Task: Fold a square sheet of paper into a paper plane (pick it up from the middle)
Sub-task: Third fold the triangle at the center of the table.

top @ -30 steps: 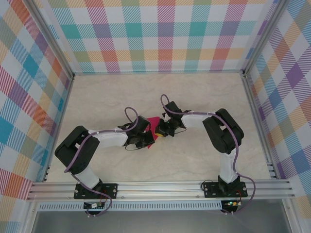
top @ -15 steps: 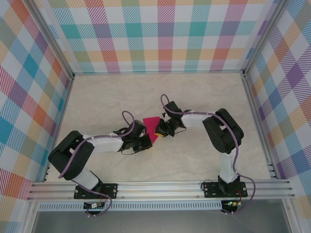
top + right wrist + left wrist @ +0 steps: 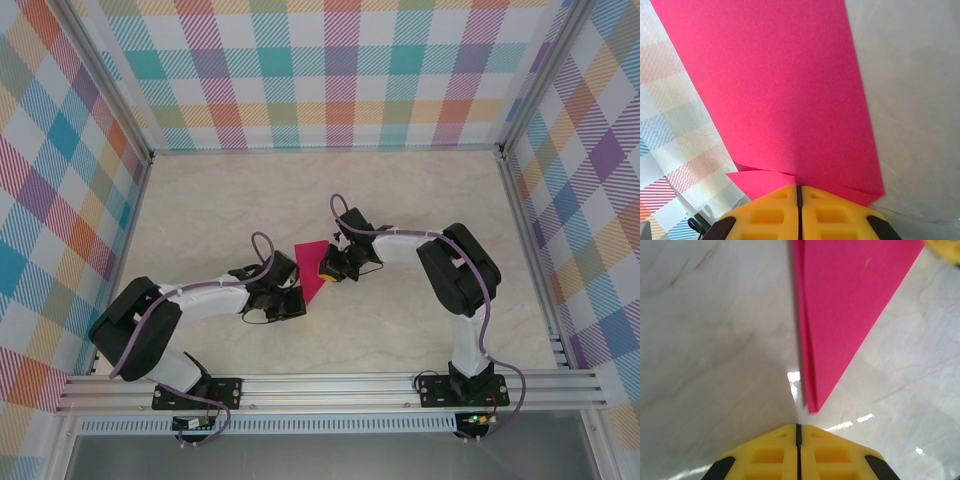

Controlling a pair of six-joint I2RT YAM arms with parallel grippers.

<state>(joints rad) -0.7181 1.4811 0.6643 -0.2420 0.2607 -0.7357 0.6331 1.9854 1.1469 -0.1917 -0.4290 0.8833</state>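
My left gripper (image 3: pixel 798 426) has its two yellow fingers pressed flat together with nothing between them. It sits low over the table (image 3: pixel 400 200), and the sharp tip of the sheet of paper (image 3: pixel 850 300) lies just ahead of it, close but apart. My right gripper (image 3: pixel 798 186) is also fully closed, and here the magenta paper runs right into the seam of the fingertips, so I read it as pinching the sheet's edge. A small second flap peeks out beside the fingers.

From above, the paper (image 3: pixel 311 262) lies mid-table between the two grippers. The right gripper (image 3: pixel 325 268) is at its right side and the left gripper (image 3: pixel 297 297) is just left of its near point. It is no longer a square. It is a long triangle with doubled layers along one straight edge, so I judge we are partway through the folds and the dart is not yet formed.

As I see it, the next move is to hold the right pinch steady and run the closed left fingers along the doubled edge to set the crease, without pushing the tip askew.

The paper sits in nothing; it rests straight on the bare marble-look table top
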